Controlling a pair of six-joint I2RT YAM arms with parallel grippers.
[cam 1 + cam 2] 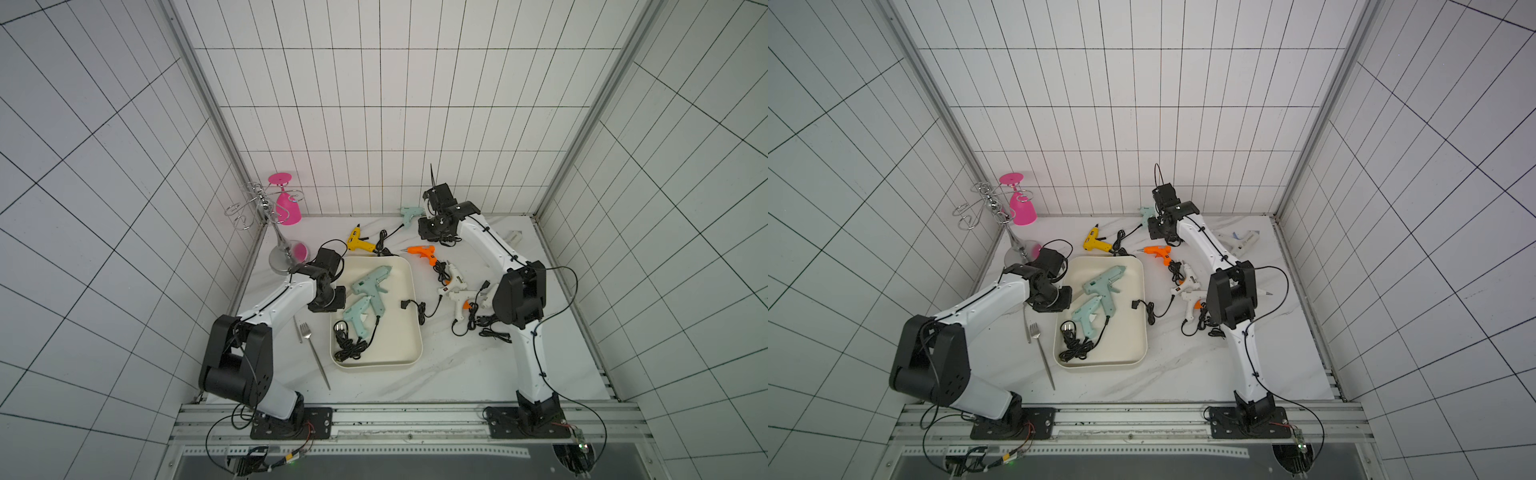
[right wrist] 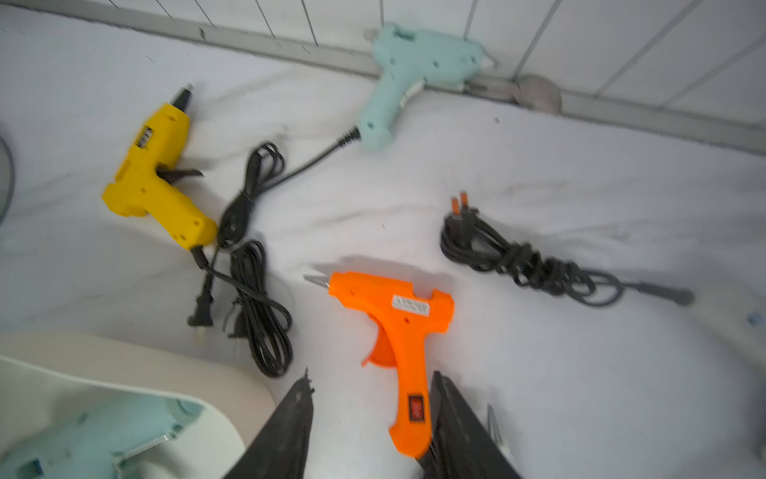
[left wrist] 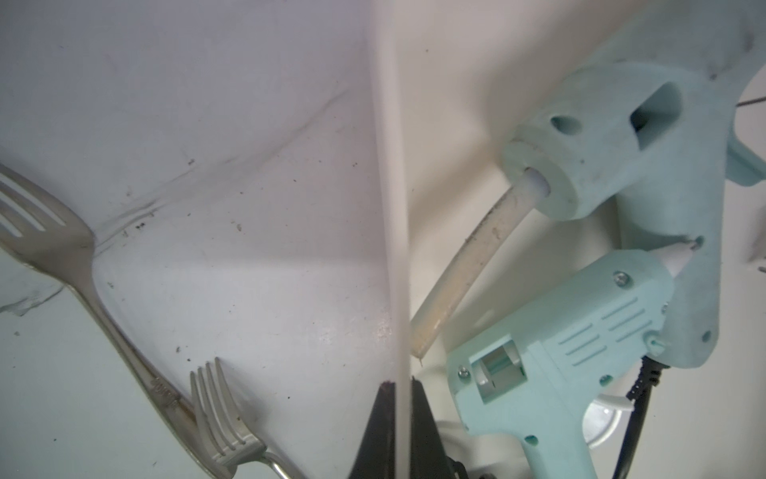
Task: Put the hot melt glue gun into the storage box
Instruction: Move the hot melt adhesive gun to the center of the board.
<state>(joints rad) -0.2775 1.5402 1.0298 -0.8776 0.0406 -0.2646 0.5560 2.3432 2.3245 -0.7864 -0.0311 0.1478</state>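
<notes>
Overhead, seemingly marble tabletop, storage box, tiled walls

The right wrist view was smeared, but the right gripper wasn't touching the orange glue gun. The storage box and the mint glue gun in it were cut off at the corner. In both top views the right arm covered that gripper's fingertips. In the left wrist view the box wall was blurred, and the tines of a fork ran off the edge.
</notes>
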